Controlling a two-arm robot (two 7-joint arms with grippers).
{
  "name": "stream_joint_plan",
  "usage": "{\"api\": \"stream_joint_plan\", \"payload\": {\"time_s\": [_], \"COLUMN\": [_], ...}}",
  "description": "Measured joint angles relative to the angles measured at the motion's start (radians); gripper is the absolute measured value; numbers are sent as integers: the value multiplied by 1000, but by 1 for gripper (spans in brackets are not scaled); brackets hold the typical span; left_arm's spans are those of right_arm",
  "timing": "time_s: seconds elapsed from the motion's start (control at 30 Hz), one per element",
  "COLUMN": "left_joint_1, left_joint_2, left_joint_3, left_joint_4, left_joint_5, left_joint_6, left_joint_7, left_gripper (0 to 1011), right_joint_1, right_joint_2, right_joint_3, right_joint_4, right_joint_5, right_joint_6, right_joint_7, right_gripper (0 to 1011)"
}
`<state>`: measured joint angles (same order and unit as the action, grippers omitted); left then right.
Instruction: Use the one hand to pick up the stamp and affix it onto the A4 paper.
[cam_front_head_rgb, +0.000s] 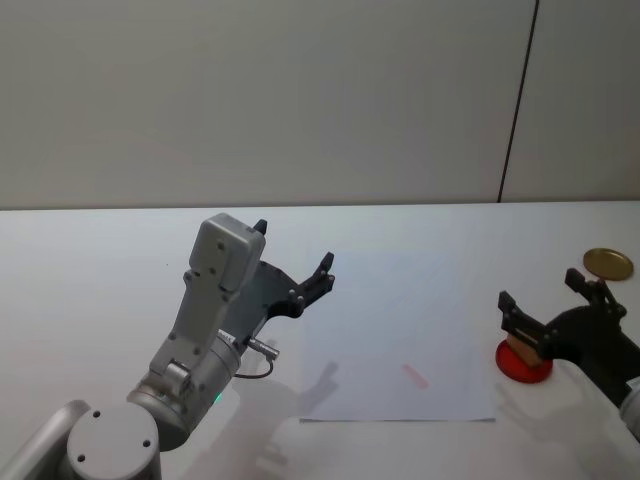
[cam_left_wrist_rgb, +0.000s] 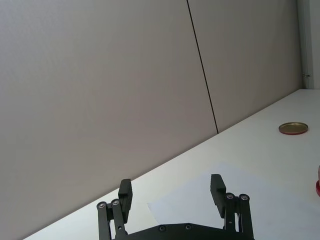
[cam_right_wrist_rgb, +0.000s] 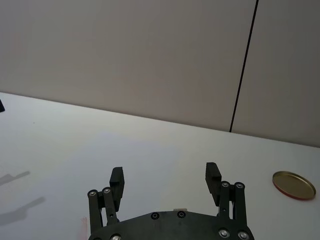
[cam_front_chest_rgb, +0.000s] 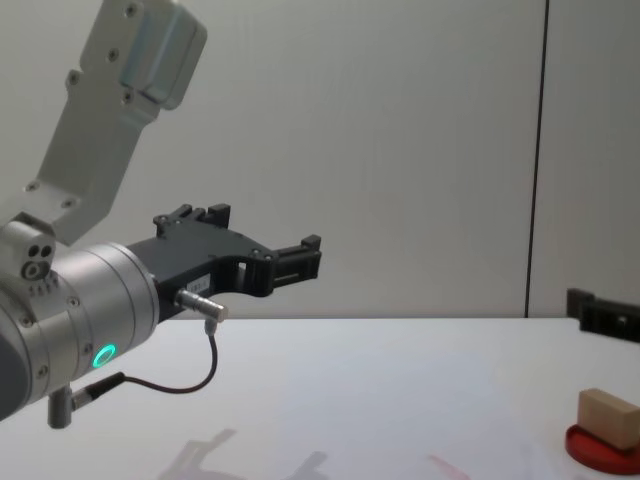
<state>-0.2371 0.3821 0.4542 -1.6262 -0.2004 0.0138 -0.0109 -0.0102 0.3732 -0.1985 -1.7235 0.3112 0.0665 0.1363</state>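
The stamp (cam_front_head_rgb: 518, 347) sat on a red ink pad (cam_front_head_rgb: 524, 368) just beneath the right tool (cam_front_head_rgb: 540, 290), which was spread wide and held nothing. A gold lid (cam_front_head_rgb: 608, 263) lay just beyond that tool, and the A4 paper (cam_front_head_rgb: 400, 320) lay to its left. The left tool (cam_front_head_rgb: 295, 247), also wide, hung raised at the paper's left edge.

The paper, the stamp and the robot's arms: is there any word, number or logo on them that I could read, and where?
No text here can be read.
Red stamped mark on the A4 paper: too faint and blurred to read.
Small pale label on the black body of the left gripper: too small to read.
Wooden stamp, red ink pad, gold lid: no writing visible.
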Motion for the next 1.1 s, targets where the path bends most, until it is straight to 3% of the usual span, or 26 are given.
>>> {"api": "stream_joint_plan", "payload": {"time_s": [0.53, 1.1], "left_joint_1": [0, 0], "left_joint_2": [0, 0], "left_joint_3": [0, 0], "left_joint_4": [0, 0], "left_joint_5": [0, 0], "left_joint_6": [0, 0], "left_joint_7": [0, 0], "left_gripper": [993, 993], "right_joint_1": [-5, 35], "right_joint_2": [26, -3], "right_joint_3": [17, 3], "right_joint_4": [76, 169], "right_joint_5": [41, 37], "right_joint_6": [36, 47], "right_joint_7": [76, 99], "right_gripper": [1001, 1001]}}
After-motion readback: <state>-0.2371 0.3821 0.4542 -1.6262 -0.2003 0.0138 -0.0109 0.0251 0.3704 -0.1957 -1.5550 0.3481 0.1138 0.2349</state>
